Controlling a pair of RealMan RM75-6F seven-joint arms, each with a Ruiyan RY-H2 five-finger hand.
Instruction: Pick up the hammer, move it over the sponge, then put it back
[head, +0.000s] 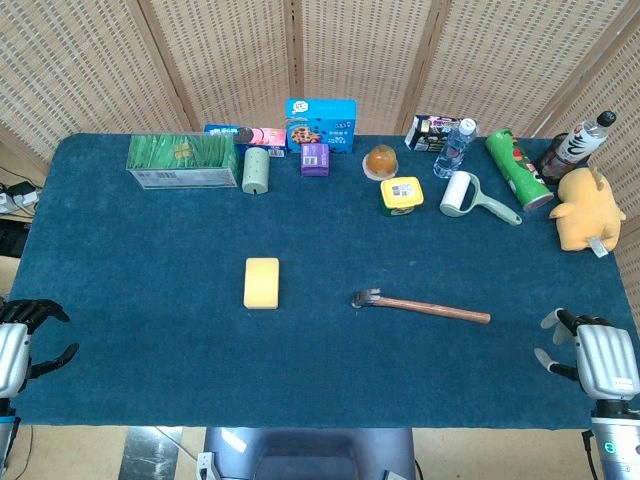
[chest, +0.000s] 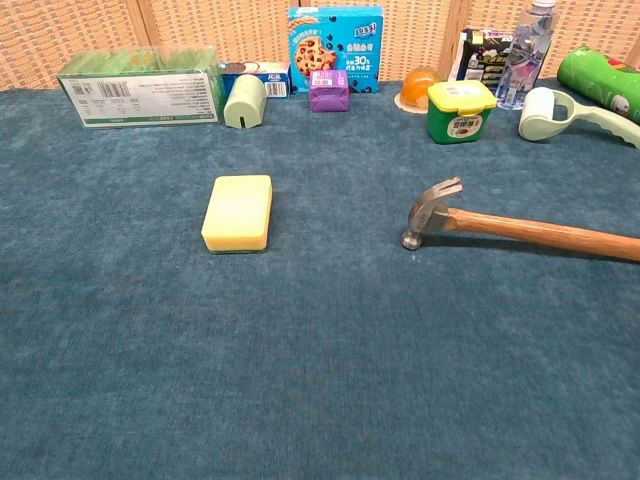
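Both hands, left hand (head: 22, 345) and right hand (head: 600, 358), wait spread and empty; gripping the hammer (head: 420, 304) by its handle end could let the head tip down onto the table.

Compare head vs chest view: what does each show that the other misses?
Head view only: left robot hand and right robot hand at the near table corners, both holding nothing, plus the yellow plush toy and the dark bottle far right.
Chest view only: nothing extra, just closer detail, such as the hammer's claw.
Both: hammer lying flat, yellow sponge to its left, apart from it, and the row of boxes along the back.
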